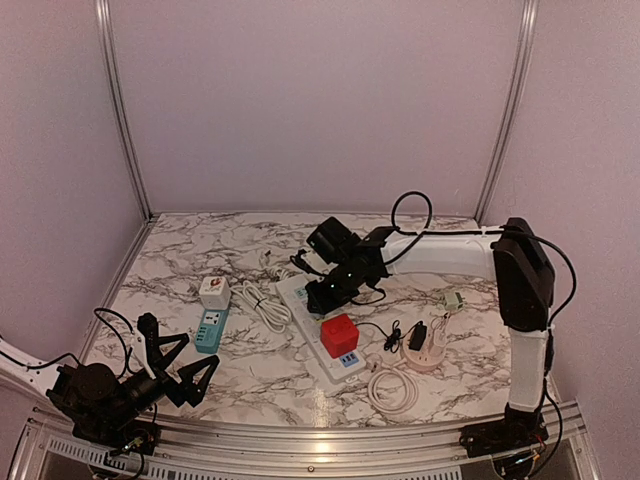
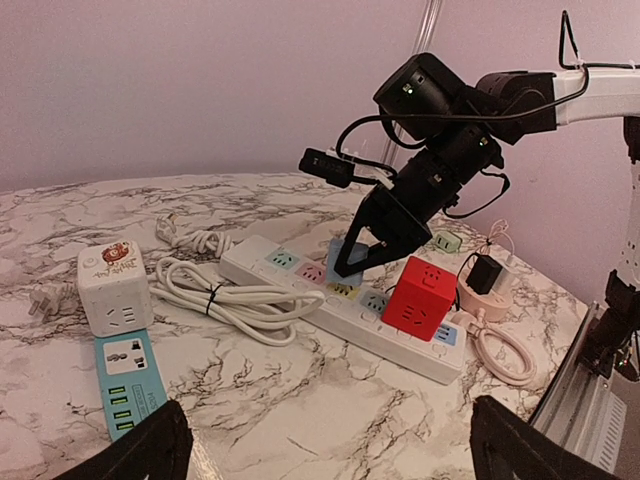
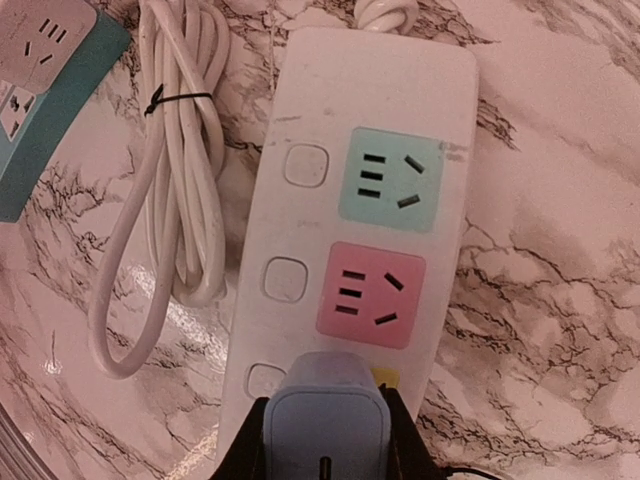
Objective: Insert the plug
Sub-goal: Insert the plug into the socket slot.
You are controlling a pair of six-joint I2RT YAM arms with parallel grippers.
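Note:
A pale blue plug (image 3: 325, 420) sits between my right gripper's (image 3: 325, 445) black fingers, which are shut on its sides. It hangs just over the long white power strip (image 3: 300, 100), covering most of the yellow socket (image 3: 386, 380), below the pink socket (image 3: 372, 293) and the green socket (image 3: 391, 179). From the left wrist view the plug (image 2: 350, 262) shows tilted above the strip (image 2: 420, 345), its prongs hidden. My left gripper (image 1: 185, 365) stands wide open and empty at the near left, away from the strip (image 1: 300, 300).
A red cube socket (image 1: 339, 335) is on the strip's near end. A coiled white cable (image 1: 262, 305), a white cube socket (image 1: 214, 292) and a teal strip (image 1: 210, 328) lie left. A pink round socket (image 1: 425, 345), cable loop (image 1: 393, 388) and small green adapter (image 1: 454, 299) lie right.

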